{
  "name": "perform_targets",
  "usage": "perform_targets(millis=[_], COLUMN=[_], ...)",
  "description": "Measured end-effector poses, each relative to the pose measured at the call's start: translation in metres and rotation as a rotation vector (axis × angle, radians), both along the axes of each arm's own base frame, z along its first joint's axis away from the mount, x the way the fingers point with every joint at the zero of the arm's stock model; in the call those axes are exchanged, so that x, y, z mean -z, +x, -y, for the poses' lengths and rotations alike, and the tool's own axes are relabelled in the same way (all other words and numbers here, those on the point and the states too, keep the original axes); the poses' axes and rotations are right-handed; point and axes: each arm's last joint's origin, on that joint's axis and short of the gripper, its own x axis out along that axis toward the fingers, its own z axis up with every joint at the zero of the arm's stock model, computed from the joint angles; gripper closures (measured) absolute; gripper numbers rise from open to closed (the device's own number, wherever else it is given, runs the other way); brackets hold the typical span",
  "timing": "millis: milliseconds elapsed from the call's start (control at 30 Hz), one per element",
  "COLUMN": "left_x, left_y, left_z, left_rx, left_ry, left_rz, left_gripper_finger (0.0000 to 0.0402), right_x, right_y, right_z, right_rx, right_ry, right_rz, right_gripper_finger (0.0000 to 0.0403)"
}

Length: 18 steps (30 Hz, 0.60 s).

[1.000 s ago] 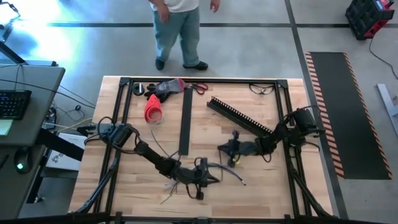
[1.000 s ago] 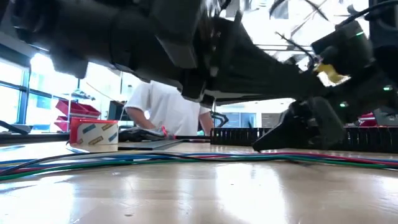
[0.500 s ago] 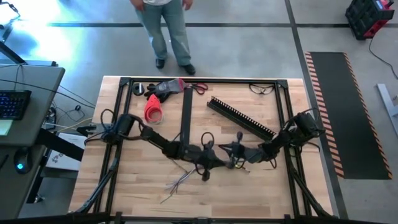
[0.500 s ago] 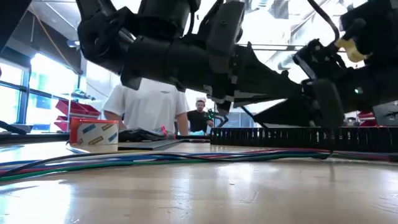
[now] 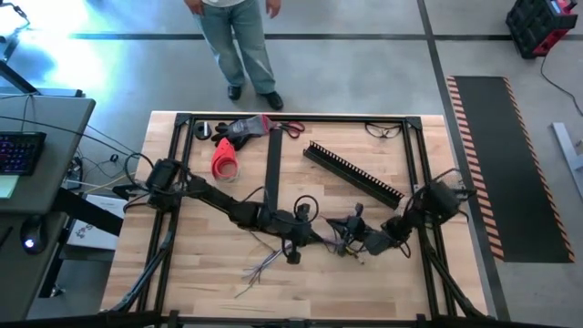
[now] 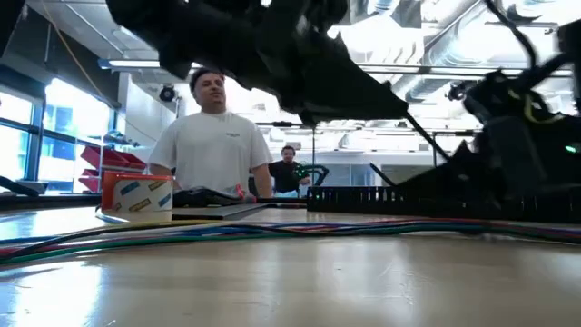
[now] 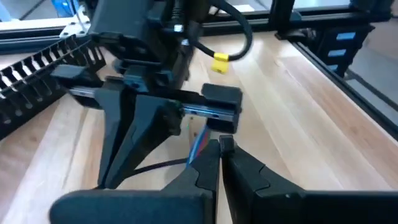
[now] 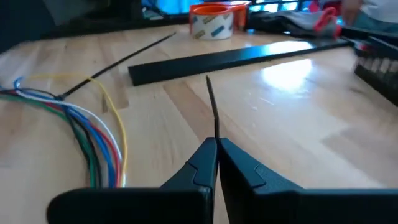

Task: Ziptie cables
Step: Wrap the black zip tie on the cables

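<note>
The cables [image 5: 273, 260] are lying on the near middle of the table [image 5: 383, 292], their splayed free ends pointing toward the near left. In the high view they are running under the left gripper [image 5: 293, 246] toward the right gripper [image 5: 344, 239], which is hovering just beside them. In the left wrist view the left gripper's fingers are shut well above the cables. The right gripper [image 8: 216, 148] is pinching a thin black strip [image 8: 212, 106]. No writing is readable. Both arms are reaching inward from the table's sides, nearly meeting at its middle.
</note>
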Motion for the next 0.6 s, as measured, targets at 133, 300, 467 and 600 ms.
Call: perform_targets(millis=[133, 300, 467, 600], left_x=[0.01, 0.015, 0.014, 0.018], left_y=[0.005, 0.009, 0.01, 0.009], left_z=[0.005, 0.01, 0.01, 0.007], left_rx=[-0.007, 0.02, 0.032, 0.052], left_ry=[-0.056, -0.104, -0.079, -0.052], left_rz=[0.073, 0.122, 0.122, 0.076], left_gripper_finger=[0.0402, 0.0401, 0.0402, 0.0402], right_x=[0.011, 0.024, 0.024, 0.018], right_y=[-0.001, 0.006, 0.008, 0.003], right_z=[-0.021, -0.038, -0.021, -0.003], right_rx=[0.048, 0.147, 0.156, 0.004], right_ry=[0.039, 0.024, 0.032, 0.104], right_rz=[0.055, 0.111, 0.095, 0.054], right_gripper_finger=[0.0403, 0.0403, 0.0403, 0.0403])
